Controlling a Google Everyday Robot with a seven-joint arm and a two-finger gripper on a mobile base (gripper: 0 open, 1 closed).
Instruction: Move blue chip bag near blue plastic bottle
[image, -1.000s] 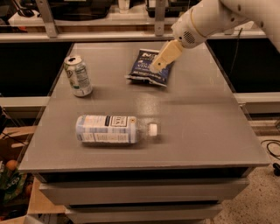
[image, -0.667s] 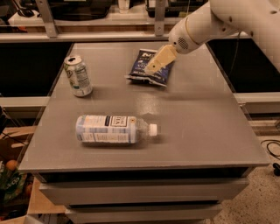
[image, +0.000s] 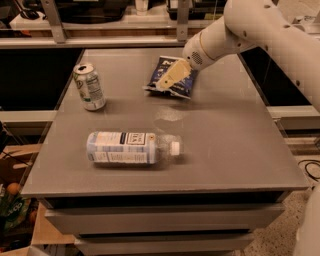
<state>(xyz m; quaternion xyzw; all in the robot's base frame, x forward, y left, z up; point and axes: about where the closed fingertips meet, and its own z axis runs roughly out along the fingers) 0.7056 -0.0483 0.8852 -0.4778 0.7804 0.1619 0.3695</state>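
Nearest to the camera, on the grey desk (image: 225, 145), the blue plastic bottle (image: 131, 148) lies on its side at about 7 o'clock from the desk centre. Its white cap points toward 3 o'clock. Farther back, at about 10 o'clock, a green-white soda can (image: 90, 86) stands upright, well apart from the bottle.

The blue chip bag (image: 184, 86) lies flat at about 12 o'clock, in the far half of the desk. It is well apart from the bottle, with bare desk between them. The end effector (image: 170, 77) is over the left part of the bag and looks to be at its surface or just above it. Whether it is apart, together or clamped on the foil, I cannot tell. The white arm (image: 250, 30) comes down to it from about 2 o'clock.

I judge that the step in hand is reaching and gripping the bag, because the bag is not yet lifted and is not yet near the bottle. The next move calls for a firm hold on the crinkly foil. Then comes a small lift and a pull toward 7 o'clock, to set the bag down just beside the bottle. The bag should not push the bottle, which could roll, and its path should stay away from the can.
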